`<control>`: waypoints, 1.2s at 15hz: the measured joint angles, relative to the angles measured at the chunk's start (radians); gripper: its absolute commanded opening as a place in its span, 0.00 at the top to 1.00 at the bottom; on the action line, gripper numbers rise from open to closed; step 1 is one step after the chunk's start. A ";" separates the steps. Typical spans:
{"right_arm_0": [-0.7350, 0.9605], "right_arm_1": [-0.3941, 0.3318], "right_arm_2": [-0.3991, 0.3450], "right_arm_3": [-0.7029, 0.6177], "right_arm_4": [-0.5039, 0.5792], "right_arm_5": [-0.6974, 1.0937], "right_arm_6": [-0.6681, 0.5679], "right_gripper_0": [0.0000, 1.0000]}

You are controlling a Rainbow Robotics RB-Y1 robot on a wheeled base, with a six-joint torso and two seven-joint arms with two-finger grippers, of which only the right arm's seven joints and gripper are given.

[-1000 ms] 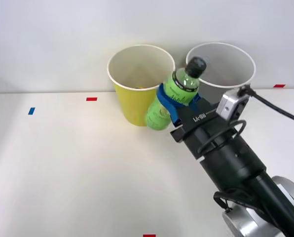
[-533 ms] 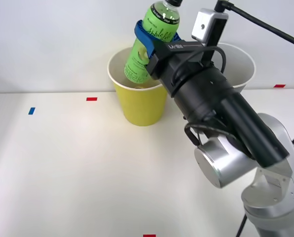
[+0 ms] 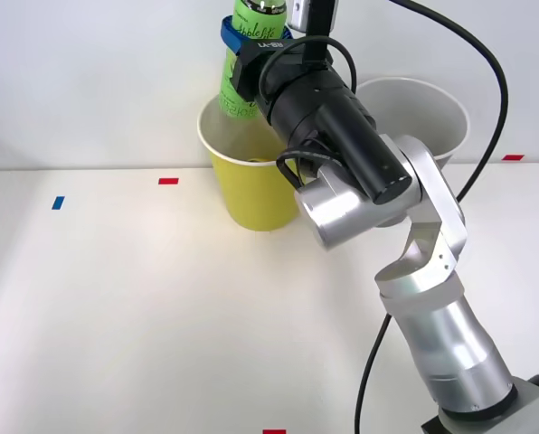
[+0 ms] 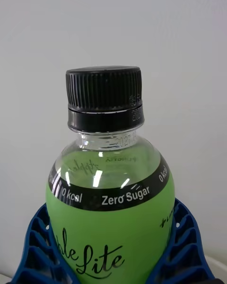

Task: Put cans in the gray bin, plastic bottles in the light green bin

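Observation:
My right gripper (image 3: 244, 43) is shut on a bright-green plastic bottle (image 3: 243, 68), holding it nearly upright above the back rim of the light green bin (image 3: 251, 194). The bottle's top runs past the upper edge of the front view. In the right wrist view the bottle (image 4: 111, 222) shows its black cap and "Zero Sugar" band, with a blue ribbed finger (image 4: 35, 255) clasping each side of it. The gray bin (image 3: 437, 122) stands right of the light green one, its lower part hidden behind my arm. No cans are in view.
The two bins stand side by side at the back of the white table (image 3: 143, 307), against a pale wall. Small red tape marks (image 3: 167, 181) and a blue one (image 3: 58, 202) lie on the tabletop. My arm reaches over the table's right side.
The gripper has carried the bottle up from beside the light green bin's front and leftward, tipping it upright, until it hangs over that bin's rim.

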 measured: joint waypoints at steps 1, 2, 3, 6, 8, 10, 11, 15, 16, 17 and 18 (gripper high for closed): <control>-0.021 -0.002 -0.001 0.039 0.013 -0.003 0.001 1.00; -0.044 -0.003 -0.001 0.077 0.019 -0.009 0.000 1.00; -0.064 -0.006 -0.001 0.114 0.021 -0.019 -0.002 1.00; -0.102 -0.015 -0.002 0.222 0.023 -0.107 -0.006 1.00; -0.114 -0.021 -0.001 0.253 0.023 -0.135 -0.009 0.86; -0.115 -0.020 -0.001 0.255 0.024 -0.135 -0.013 0.15; -0.116 -0.020 -0.001 0.255 0.028 -0.136 -0.014 0.00; -0.115 -0.024 0.001 0.255 0.052 -0.136 -0.015 0.00; -0.115 -0.025 0.002 0.255 0.057 -0.139 -0.015 0.00; -0.115 -0.026 0.003 0.255 0.061 -0.144 -0.015 0.00; -0.114 -0.026 0.003 0.255 0.062 -0.150 -0.015 0.00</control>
